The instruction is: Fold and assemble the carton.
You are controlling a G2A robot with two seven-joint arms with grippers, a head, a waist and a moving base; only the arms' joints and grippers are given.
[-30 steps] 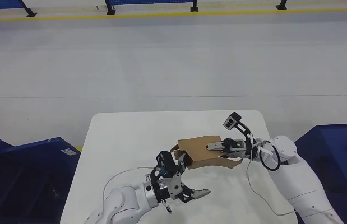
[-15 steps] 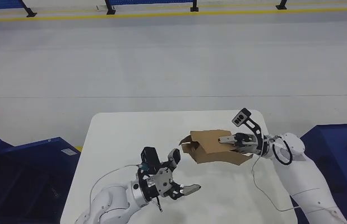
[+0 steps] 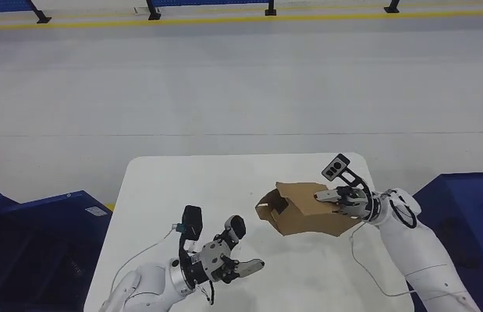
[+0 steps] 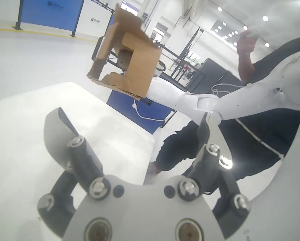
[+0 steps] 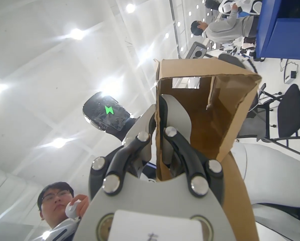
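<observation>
A brown carton (image 3: 300, 209), partly opened with loose end flaps, hangs in the air above the right part of the white table (image 3: 186, 195). My right gripper (image 3: 328, 198) is shut on one of its side walls. In the right wrist view the gripper (image 5: 157, 116) pinches that wall, and the carton (image 5: 215, 116) stands as an open tube beyond it. My left gripper (image 3: 245, 246) is open over the table's front middle, well apart from the carton. The left wrist view shows its own gripper (image 4: 132, 126) spread wide, with the carton (image 4: 137, 68) held up farther off.
Blue bins stand on the floor at the table's left (image 3: 38, 234) and right (image 3: 459, 203). The table's open top lies below the left gripper.
The right gripper has carried the carton to the right and turned it. The left gripper has drawn back to the left, away from the carton, staying open.
</observation>
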